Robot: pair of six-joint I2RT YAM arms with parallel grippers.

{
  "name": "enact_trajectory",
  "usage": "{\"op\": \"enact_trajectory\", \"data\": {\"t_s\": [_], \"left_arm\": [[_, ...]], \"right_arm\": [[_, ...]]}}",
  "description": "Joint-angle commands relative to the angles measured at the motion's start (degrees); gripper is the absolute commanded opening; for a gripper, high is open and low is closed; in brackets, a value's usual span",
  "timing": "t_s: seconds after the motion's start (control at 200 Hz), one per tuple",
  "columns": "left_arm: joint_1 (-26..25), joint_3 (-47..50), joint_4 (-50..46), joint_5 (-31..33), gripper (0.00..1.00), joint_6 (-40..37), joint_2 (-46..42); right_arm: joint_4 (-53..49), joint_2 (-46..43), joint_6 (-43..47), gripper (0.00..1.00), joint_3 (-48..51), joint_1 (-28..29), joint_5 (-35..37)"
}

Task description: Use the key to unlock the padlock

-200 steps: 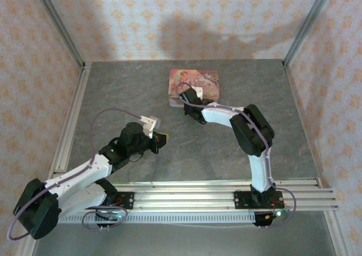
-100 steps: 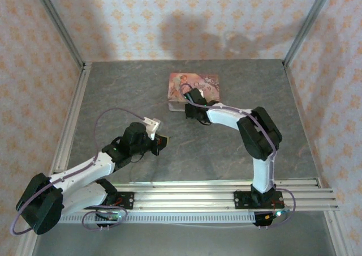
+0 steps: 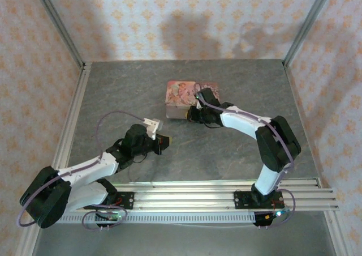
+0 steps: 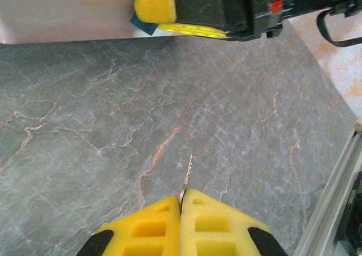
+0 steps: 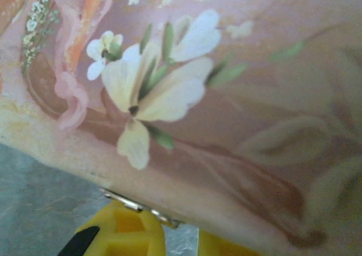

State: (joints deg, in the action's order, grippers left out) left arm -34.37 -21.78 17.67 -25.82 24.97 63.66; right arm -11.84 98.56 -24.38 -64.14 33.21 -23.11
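Key (image 4: 187,174) sits at the bottom centre of the left wrist view. It is pinched between the closed yellow pads of the left claw (image 4: 181,201), and only its thin blade pokes out above the grey table (image 4: 85,126). Very little metal seems to be inside the pads. My main worry is that the key twists or slides back as soon as its tip meets resistance, and a key that small would be hard to pick up again from the stone-patterned top. The blade also leans slightly right of the claw's centre line, so an approach lined up on the claw would likely miss the keyhole. I cannot see the keyhole, so I cannot tell which way it faces.

Padlock (image 4: 139,22) is far off at the top edge of the same view, left of centre and well apart from the key tip. Only a teal corner shows. It lies between the two yellow pads of the right claw (image 3: 191,114), which looks clamped on it. The padlock sits right against the front wall of the pink tin (image 3: 180,92). If that grip is shallow, a push from the key could rock the lock against the tin or shift the tin itself.
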Motion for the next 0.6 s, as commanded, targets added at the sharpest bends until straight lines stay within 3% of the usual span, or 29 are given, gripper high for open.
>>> {"op": "enact_trajectory", "data": {"t_s": [0.0, 0.435, 0.596], "left_arm": [[0.94, 1.30, 11.32, -1.49, 0.00, 4.44, 1.29], [6.49, 1.66, 34.57, -10.01, 0.00, 15.33, 13.13], [7.83, 0.82, 45.28, -12.30, 0.00, 22.58, 18.64]], "right_arm": [[0.90, -4.39, -3.67, 0.00, 0.24, -0.77, -7.02], [0.91, -10.36, -8.17, 0.00, 0.85, -4.33, -16.09], [2.65, -12.22, -10.47, 0.00, 2.14, -5.73, -18.55]]}}
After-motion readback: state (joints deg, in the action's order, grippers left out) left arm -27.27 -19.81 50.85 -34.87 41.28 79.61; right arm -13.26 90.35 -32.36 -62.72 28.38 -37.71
